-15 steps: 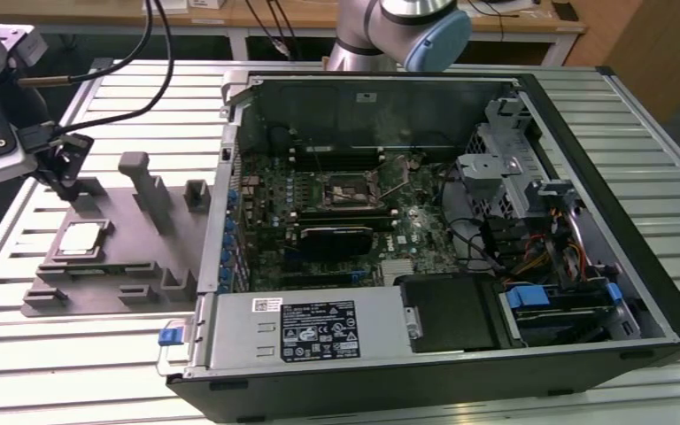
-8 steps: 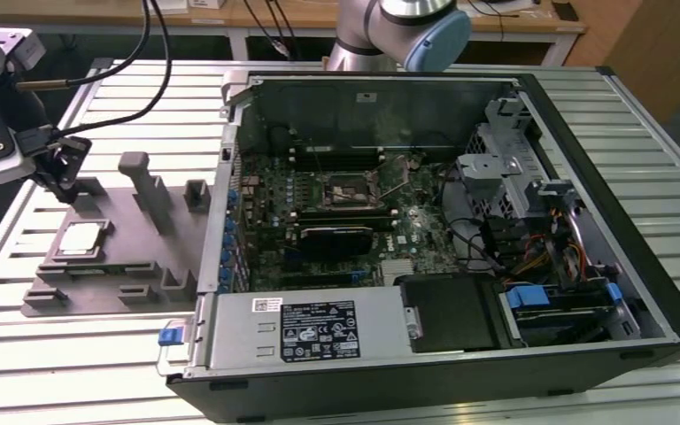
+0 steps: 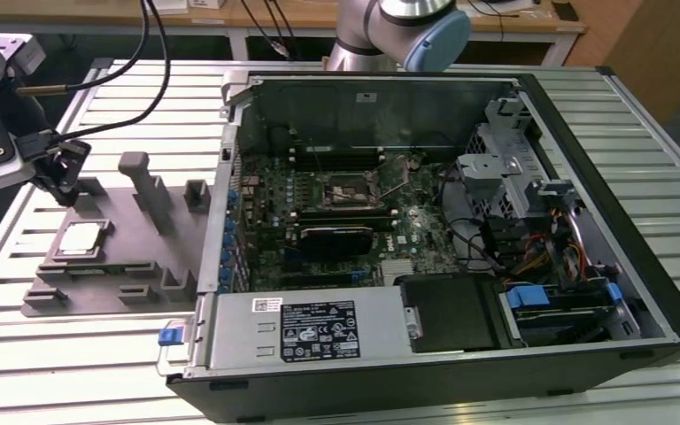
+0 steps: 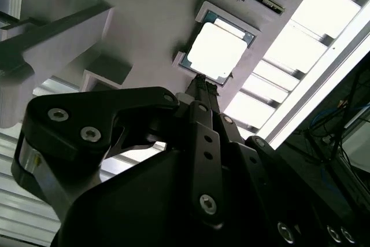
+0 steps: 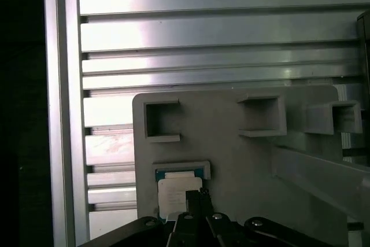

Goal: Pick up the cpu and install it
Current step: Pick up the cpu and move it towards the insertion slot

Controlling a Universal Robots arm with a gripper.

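In the second wrist view the pincer (image 4: 201, 84) reaches up from the lower frame, clenched tip to tip and grasping nothing. It hangs just over the near edge of the cpu (image 4: 218, 50), probably lining up a grasp. The cpu, a bright silver square with a thin dark rim, lies flat at upper middle in a framed recess of the grey tray (image 4: 144, 10), which likely stops it sliding. Beyond is the slatted surface (image 4: 300, 44).

Claw (image 4: 202, 85) pinched closed, pointing downward.

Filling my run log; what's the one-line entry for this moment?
gripper: shut, over grey tray | cpu: flat in tray, not held
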